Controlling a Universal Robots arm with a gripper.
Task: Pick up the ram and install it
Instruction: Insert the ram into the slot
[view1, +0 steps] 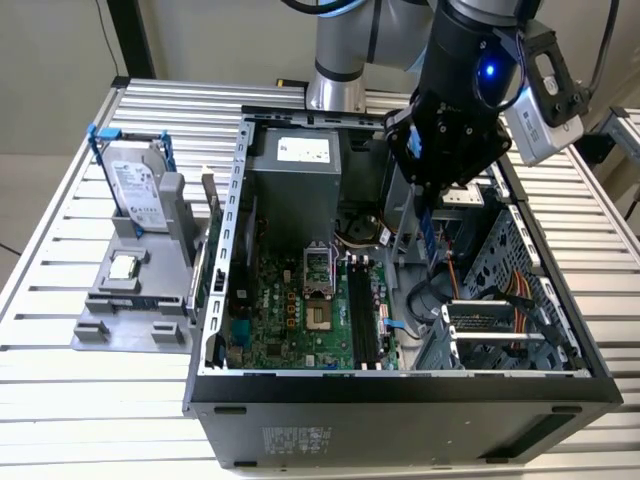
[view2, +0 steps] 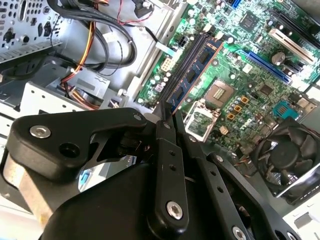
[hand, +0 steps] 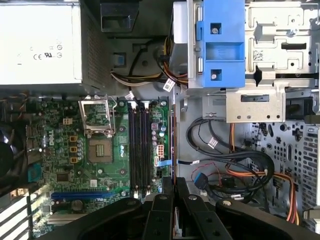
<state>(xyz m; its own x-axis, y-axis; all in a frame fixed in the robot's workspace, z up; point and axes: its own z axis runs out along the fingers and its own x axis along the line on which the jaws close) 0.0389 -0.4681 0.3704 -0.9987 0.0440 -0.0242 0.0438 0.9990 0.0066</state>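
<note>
To the exterior view's left of the gripper (view1: 432, 215), well apart, a hard drive (view1: 134, 188) stands in its bracket outside the open case (view1: 400, 385); nearer lies the green motherboard (view1: 300, 310) with its dark memory slots (view1: 365, 315). The gripper hangs above the case interior, fingers pressed onto the ram (view2: 195, 75), held edge-down to the right of the slots. The stick looks light, stiff and fragile; its bare edges seem the safest hold.

Likely a robotics lab, open computer case (view1: 400, 390) on slatted aluminium table (view1: 60, 250), grey parts fixture (view1: 135, 300)
</note>
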